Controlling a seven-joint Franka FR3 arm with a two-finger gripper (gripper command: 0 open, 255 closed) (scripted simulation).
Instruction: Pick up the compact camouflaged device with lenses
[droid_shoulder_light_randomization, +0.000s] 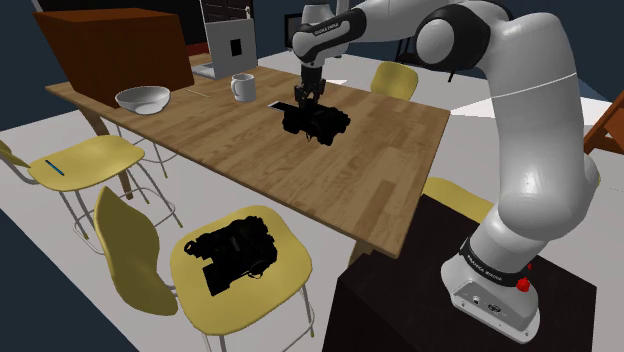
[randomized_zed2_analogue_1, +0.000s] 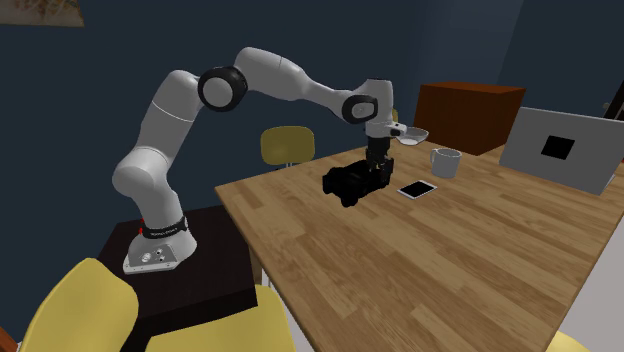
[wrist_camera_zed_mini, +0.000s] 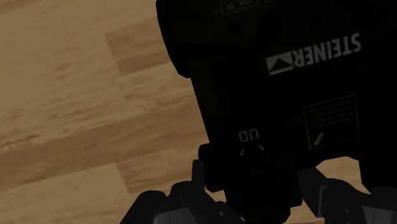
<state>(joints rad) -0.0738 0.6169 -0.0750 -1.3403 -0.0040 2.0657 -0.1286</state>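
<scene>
The black gripper (wrist_camera_zed_mini: 254, 184) is lowered straight down onto the dark device (wrist_camera_zed_mini: 273, 83), which is marked with white "STEINER" lettering. Black lies against black, so it cannot be told whether the device is clasped or merely straddled.

The device (droid_shoulder_light_randomization: 318, 122) is seen lying flat on the wooden table (droid_shoulder_light_randomization: 200, 150), close to the long edge that is farther away in the shoulder view, at the arm's end. A small flat tablet (droid_shoulder_light_randomization: 275, 103) lies just beside it.

A firm, centred hold across the narrow middle should be confirmed before any lift, and the lift kept vertical so that the tablet is not dragged.

The long axis appears to run roughly along that long edge. Which end carries the lenses cannot be made out.
</scene>
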